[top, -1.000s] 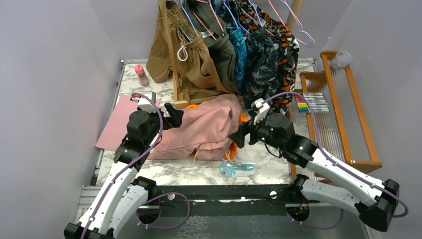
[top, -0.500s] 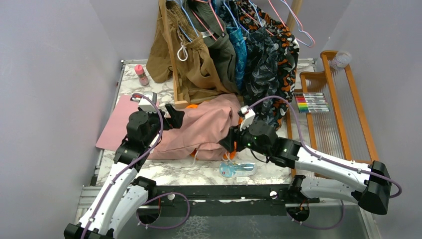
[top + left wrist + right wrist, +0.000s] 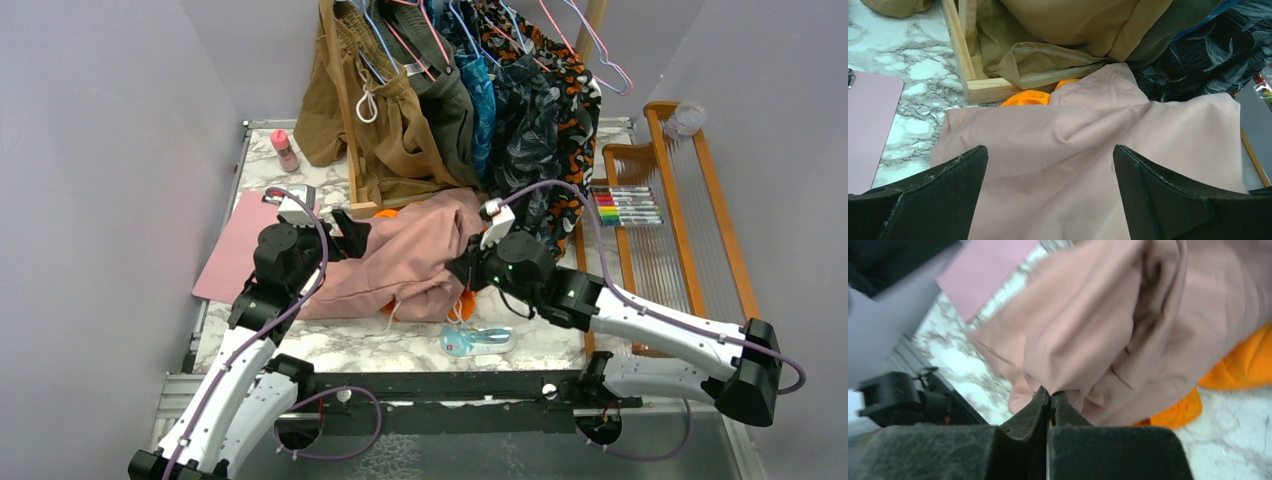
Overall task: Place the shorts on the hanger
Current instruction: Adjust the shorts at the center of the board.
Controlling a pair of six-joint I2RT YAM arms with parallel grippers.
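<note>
At the far left of the tabletop (image 3: 330, 345) a flat pink board (image 3: 232, 258) is seen; just right of it the left claw (image 3: 1048, 197) is held wide open above the left part of the shorts (image 3: 400, 265), with nothing between its fingers (image 3: 943, 195); the dusty pink cloth is spread below it, apart from both pads; the shorts are found lying in a crumpled heap in the middle of the tabletop, near the wooden frame (image 3: 960, 60) from which brown shorts (image 3: 390, 130) hang; bright orange shorts (image 3: 1025, 98) are partly buried beneath them and show at the near right edge; at that right edge the right claw (image 3: 1050, 402) is seen fully closed, and a raised fold of the pink cloth appears to be pinched at its very tips, though how deeply it is caught cannot be told; farther right and far back, the hanger (image 3: 622, 78) is judged to be the thin wire hanging free of cloth at the end of the rail, though so thin a thing cannot be picked out with certainty; a row of markers (image 3: 628, 205) lies below it; the task is judged to be at its opening: one corner has been taken, while the second hold, the lifting, the fetching of the hanger and the draping over its bar are all left to be done.
</note>
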